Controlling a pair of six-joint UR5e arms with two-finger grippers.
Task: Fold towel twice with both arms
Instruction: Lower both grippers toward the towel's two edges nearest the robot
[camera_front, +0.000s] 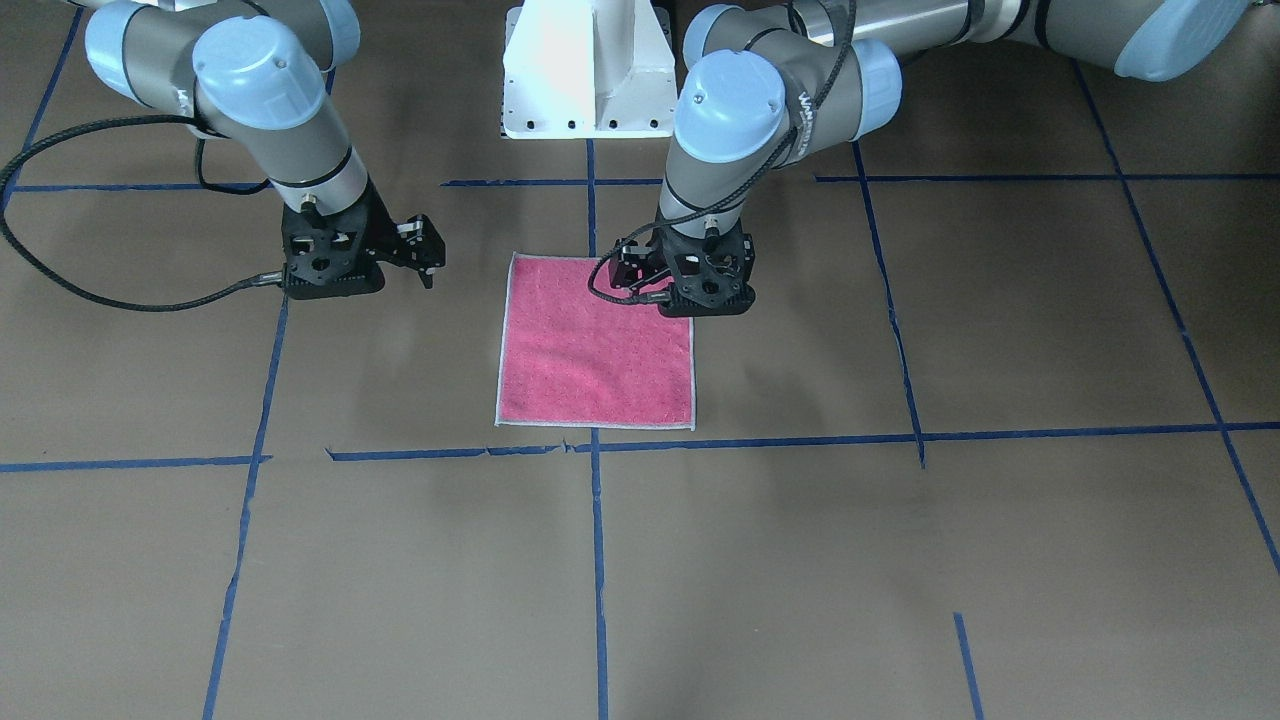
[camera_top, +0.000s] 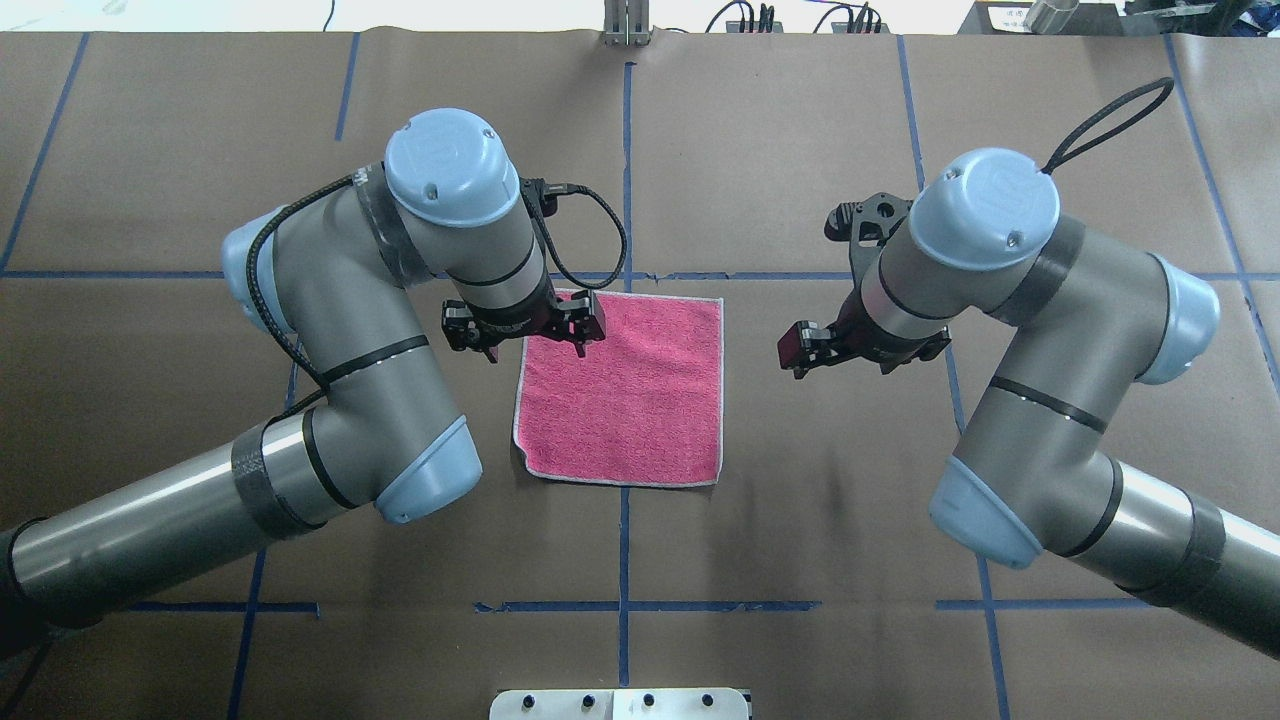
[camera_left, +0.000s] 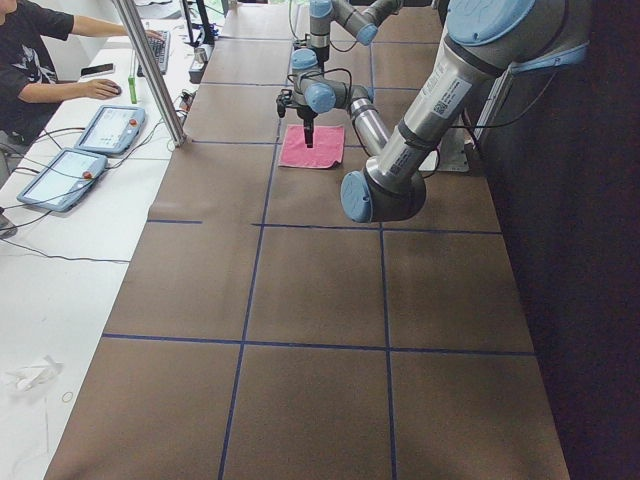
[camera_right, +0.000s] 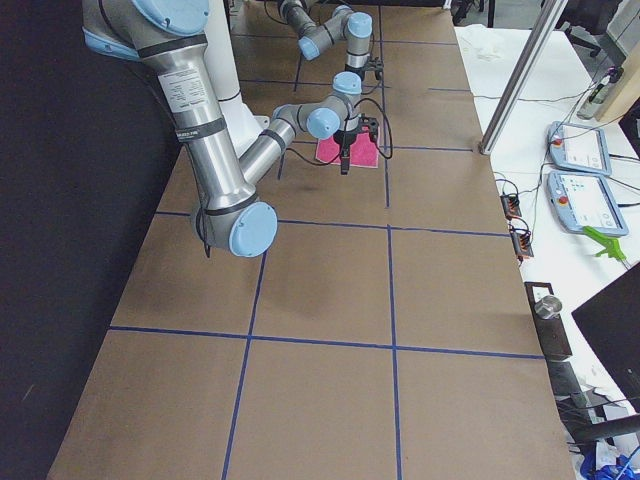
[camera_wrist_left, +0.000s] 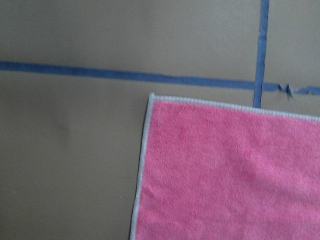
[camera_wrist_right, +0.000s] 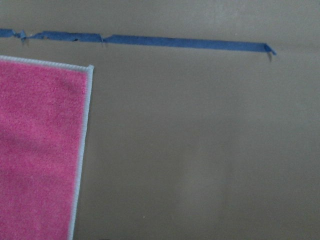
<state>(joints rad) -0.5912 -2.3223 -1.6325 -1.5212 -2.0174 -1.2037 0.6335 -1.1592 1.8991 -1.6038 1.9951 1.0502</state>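
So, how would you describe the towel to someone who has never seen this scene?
The brown table carries a blue tape grid; the towel lies flat near its middle, by a line crossing. It is a pink square with a pale stitched border, the only cloth on it, with the left gripper above one corner.

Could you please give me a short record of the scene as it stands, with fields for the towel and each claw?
towel: flat, unfolded, pink face up
left claw: open, over the towel's far left corner in the overhead view; not touching it
right claw: open, over bare table beside the towel's right edge, apart from it
folds done: none
table: brown, marked with blue tape lines
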